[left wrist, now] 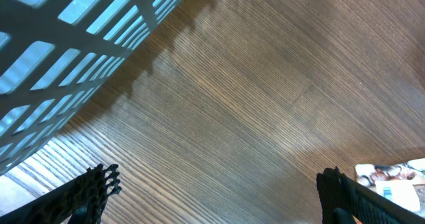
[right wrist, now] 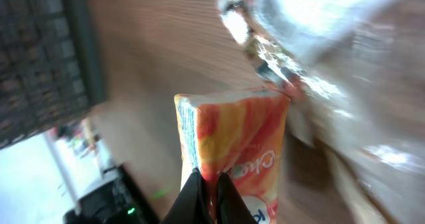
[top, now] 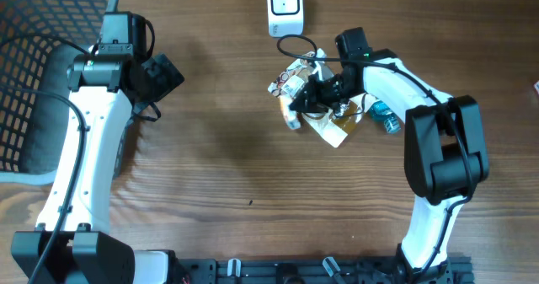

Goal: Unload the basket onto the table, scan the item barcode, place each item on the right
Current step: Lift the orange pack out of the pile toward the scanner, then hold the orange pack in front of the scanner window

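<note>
In the right wrist view my right gripper (right wrist: 209, 199) is shut on the edge of an orange and yellow snack packet (right wrist: 232, 134), which is pinched between the two black fingers. From overhead, that gripper (top: 303, 100) sits in a small pile of packets (top: 290, 83) right of the table's middle, and the orange packet's end (top: 290, 118) pokes out to the lower left. A white barcode scanner (top: 285, 8) stands at the far edge, just beyond the pile. My left gripper (left wrist: 216, 191) hangs open over bare wood, far left of the pile, holding nothing.
A plastic basket (top: 34, 73) fills the far left; its grey lattice (left wrist: 66, 38) shows in the left wrist view. A yellow packet (top: 334, 130) and a blue bottle (top: 384, 115) lie beside the pile. A crinkled silver wrapper (right wrist: 319, 24) lies behind the held packet.
</note>
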Controlling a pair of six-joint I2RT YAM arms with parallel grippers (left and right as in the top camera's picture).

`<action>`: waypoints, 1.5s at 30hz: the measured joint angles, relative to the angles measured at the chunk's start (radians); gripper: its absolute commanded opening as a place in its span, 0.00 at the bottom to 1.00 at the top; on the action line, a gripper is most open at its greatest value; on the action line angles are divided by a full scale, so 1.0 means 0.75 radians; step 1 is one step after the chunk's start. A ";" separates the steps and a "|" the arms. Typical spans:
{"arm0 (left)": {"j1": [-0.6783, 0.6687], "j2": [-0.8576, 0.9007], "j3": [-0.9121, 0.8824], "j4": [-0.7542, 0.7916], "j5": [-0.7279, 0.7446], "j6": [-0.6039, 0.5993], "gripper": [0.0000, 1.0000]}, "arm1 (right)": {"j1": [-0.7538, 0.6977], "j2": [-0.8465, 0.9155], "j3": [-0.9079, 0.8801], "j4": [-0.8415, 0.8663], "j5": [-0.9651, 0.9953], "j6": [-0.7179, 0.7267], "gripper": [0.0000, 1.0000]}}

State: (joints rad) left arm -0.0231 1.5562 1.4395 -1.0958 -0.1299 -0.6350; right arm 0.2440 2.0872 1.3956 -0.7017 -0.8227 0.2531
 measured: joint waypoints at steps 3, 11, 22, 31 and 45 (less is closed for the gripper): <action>0.000 0.000 0.000 0.000 0.000 0.000 1.00 | -0.012 0.000 0.001 -0.078 0.231 0.028 0.34; 0.000 0.000 0.000 0.001 0.001 0.000 1.00 | -0.017 0.010 0.292 -0.486 0.681 -0.071 0.42; 0.000 0.000 0.000 0.001 0.001 0.000 1.00 | 0.091 0.008 0.100 -0.161 0.443 -0.119 0.51; 0.000 0.000 0.000 0.001 0.001 0.000 1.00 | 0.091 0.002 -0.079 0.114 0.328 0.086 0.05; 0.000 0.000 0.000 0.002 0.001 0.000 1.00 | 0.005 0.003 -0.114 1.075 -0.919 0.444 0.05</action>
State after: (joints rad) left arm -0.0231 1.5562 1.4395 -1.0943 -0.1295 -0.6350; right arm 0.2478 2.0892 1.3098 0.1047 -1.5116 0.5858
